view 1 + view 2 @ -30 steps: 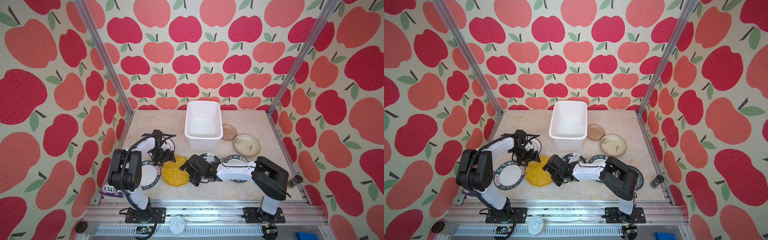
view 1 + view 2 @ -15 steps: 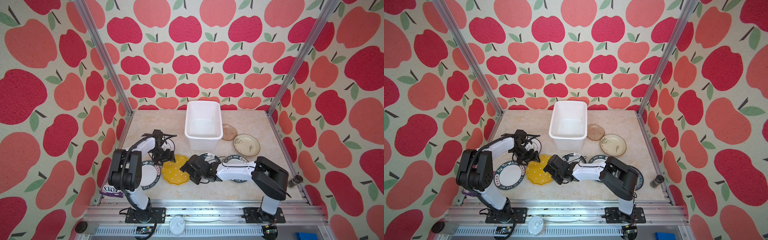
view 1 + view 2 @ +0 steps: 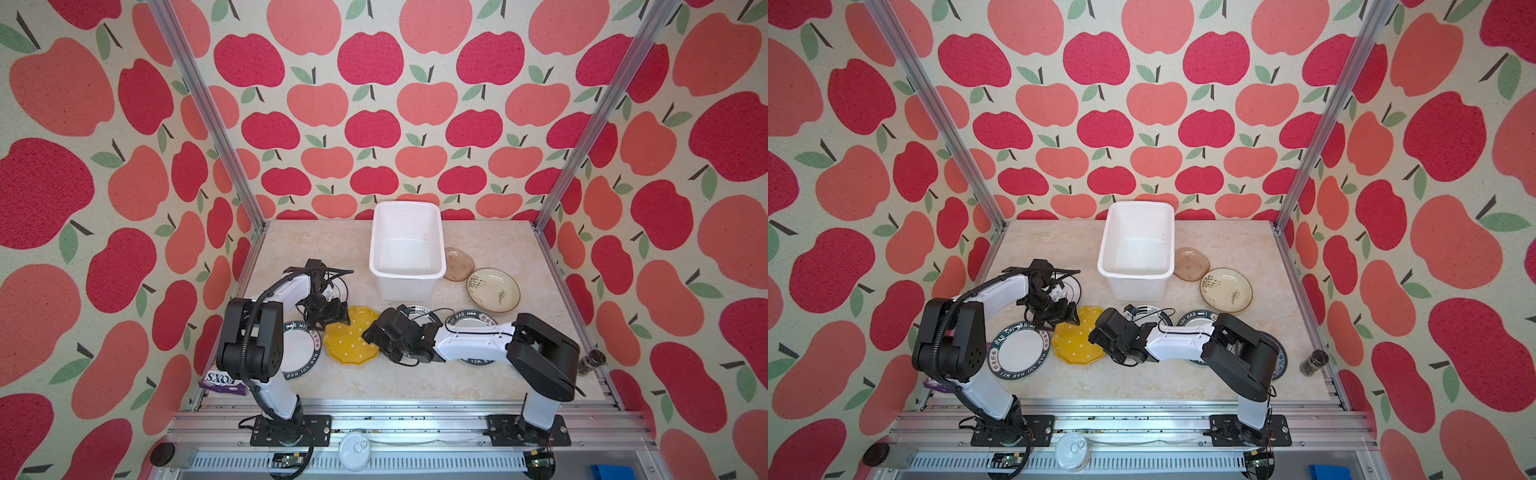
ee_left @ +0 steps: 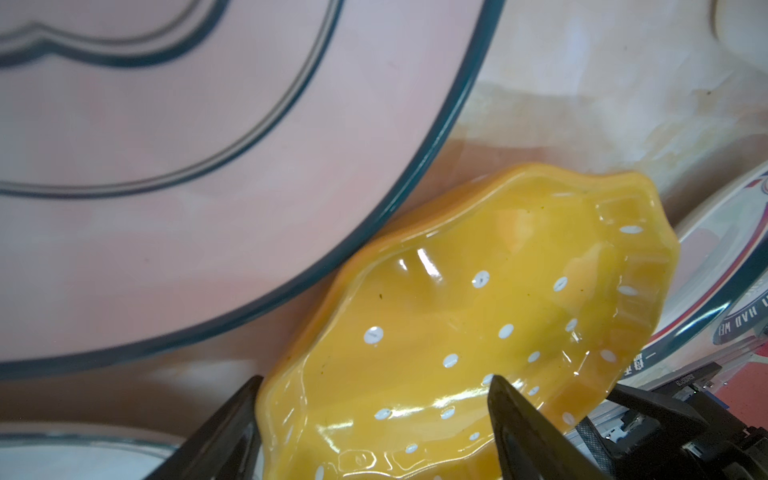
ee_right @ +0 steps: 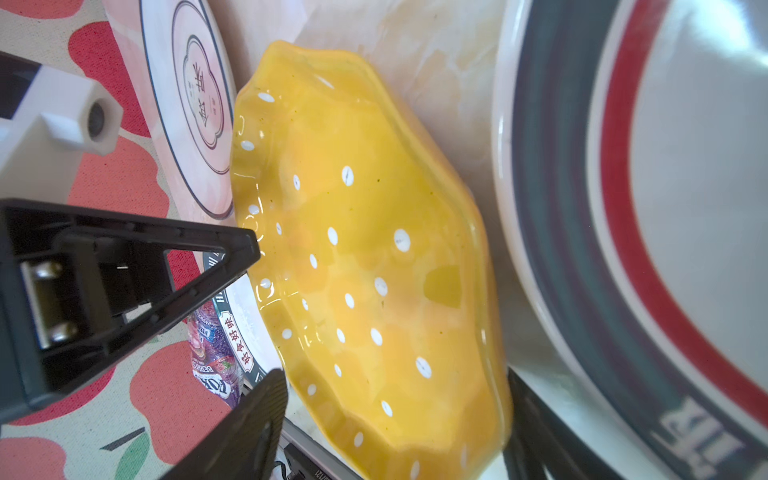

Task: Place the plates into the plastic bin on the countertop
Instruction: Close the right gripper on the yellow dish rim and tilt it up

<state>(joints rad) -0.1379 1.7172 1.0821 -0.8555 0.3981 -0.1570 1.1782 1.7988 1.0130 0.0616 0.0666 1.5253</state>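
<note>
You'll see a wet-looking glaze on the yellow plate (image 4: pixel 478 332)—glossy, smooth, throwing sharp highlights. The plastic bin (image 3: pixel 405 286) is smooth, milky, faintly translucent plastic. The countertop (image 3: pixel 374 382) reads as matt marble-patterned laminate or stone; you can't tell which. Frame rails (image 3: pixel 395 409) are silvery metal. On the right gripper (image 5: pixel 392 386), fingers (image 5: pixel 241 424) are matt black plastic, one pad ribbed.

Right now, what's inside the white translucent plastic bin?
No plates. Both top views show only the bare floor of the white translucent plastic bin; its near rim covers the near wall's inner face.
</note>
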